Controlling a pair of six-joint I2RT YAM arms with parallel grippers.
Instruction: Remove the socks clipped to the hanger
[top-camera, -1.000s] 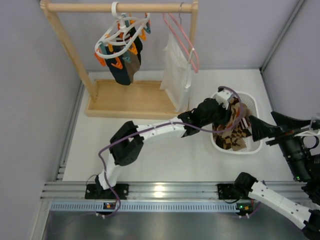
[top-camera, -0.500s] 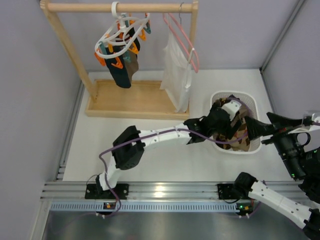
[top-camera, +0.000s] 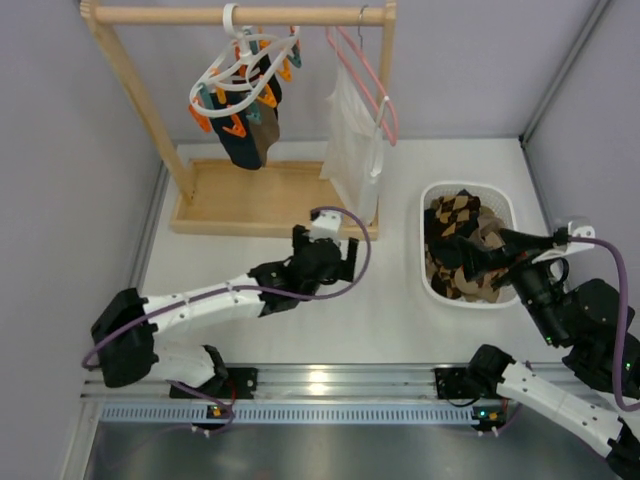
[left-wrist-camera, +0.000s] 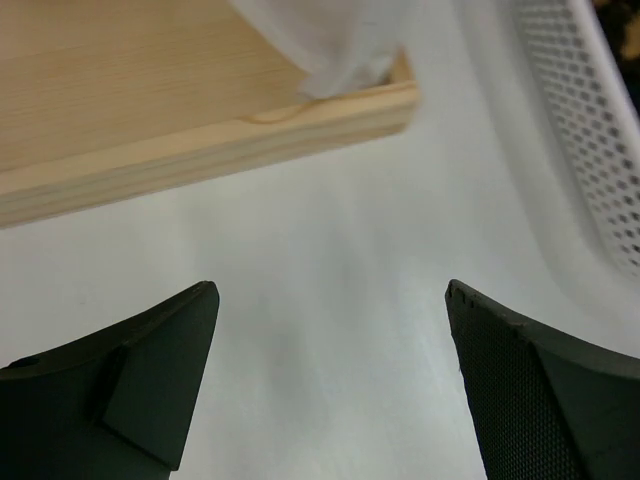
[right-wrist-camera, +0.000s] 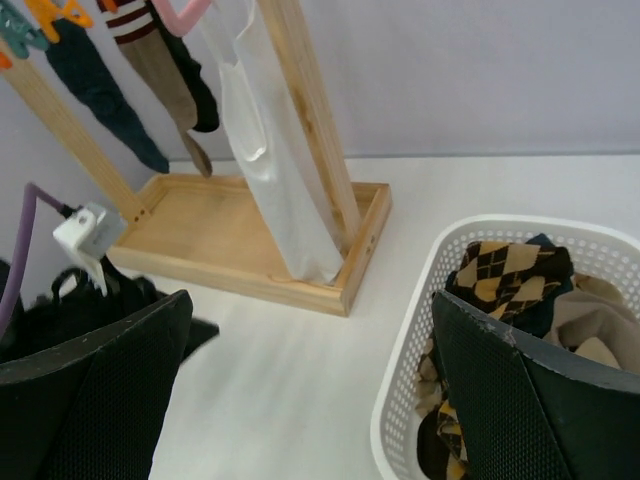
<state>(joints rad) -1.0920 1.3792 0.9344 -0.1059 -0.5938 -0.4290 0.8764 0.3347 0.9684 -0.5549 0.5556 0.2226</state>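
- White worktop (top-camera: 390, 320), with a metal rail along its near edge.
- Wooden rack base (top-camera: 250, 200) stands toward the far side.
- White perforated basket (top-camera: 432, 288) sits right of it, apart.

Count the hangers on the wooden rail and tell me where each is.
2. The white clip hanger hangs near the middle of the rail with socks clipped under it; the pink wire hanger hangs at the right end, holding a white garment. None appears hidden.

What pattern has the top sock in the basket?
The sock has brown-and-tan argyle diamonds; clearest in the right wrist view.
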